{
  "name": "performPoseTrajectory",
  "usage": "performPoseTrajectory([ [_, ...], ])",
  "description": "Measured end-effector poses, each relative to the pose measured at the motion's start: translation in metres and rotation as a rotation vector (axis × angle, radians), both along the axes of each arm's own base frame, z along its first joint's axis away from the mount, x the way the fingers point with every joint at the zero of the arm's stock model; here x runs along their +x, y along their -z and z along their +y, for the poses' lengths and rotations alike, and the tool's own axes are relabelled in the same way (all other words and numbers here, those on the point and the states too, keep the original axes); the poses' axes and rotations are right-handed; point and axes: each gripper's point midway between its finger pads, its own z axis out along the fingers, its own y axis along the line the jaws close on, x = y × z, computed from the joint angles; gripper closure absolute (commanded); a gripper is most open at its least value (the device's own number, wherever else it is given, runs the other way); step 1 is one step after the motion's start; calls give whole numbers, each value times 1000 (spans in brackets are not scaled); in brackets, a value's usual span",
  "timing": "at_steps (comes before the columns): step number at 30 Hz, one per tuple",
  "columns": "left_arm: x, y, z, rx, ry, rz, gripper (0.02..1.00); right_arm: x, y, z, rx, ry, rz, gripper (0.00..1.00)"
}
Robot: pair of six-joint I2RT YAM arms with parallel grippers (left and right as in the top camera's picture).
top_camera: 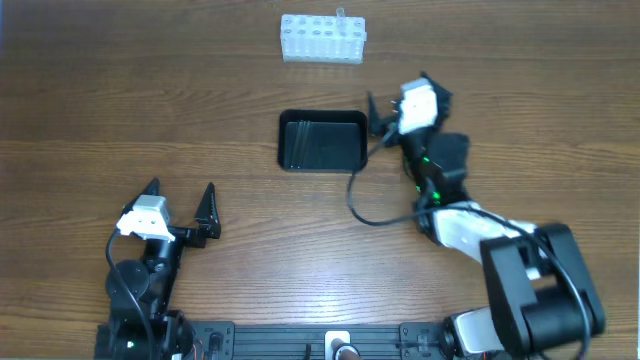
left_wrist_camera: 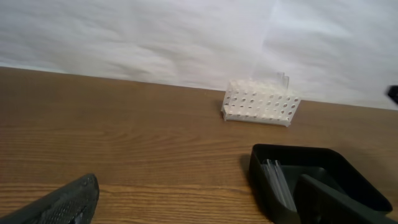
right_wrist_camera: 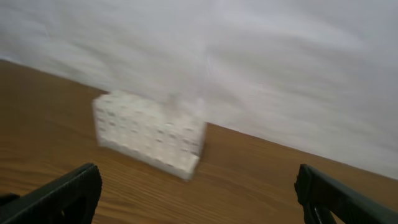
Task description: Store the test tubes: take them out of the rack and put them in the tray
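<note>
**Top view.** White rack at the far edge of the wooden desk, with one test tube upright at its right end. The black tray lies nearer the arms, apart from the rack. The left tool, close to its own base, is spread wide and empty. The right tool, just right of the tray, is likewise spread wide and empty.

**Left wrist view.** Clear tubes lie flat inside the tray.

**Right wrist view.** The rack is blurred; a faint upright streak above it may be the standing tube.
</note>
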Motion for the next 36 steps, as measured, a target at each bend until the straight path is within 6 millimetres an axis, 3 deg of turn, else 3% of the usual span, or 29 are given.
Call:
performPoseTrajectory([
  [4,0,0,0,0,0,0,18,25,-1,34,2,-35,-13,7],
  [10,0,0,0,0,0,0,18,63,13,54,-14,21,26,9],
  [19,0,0,0,0,0,0,18,98,16,48,19,140,33,7],
  [36,0,0,0,0,0,0,18,128,33,58,99,279,33,7],
])
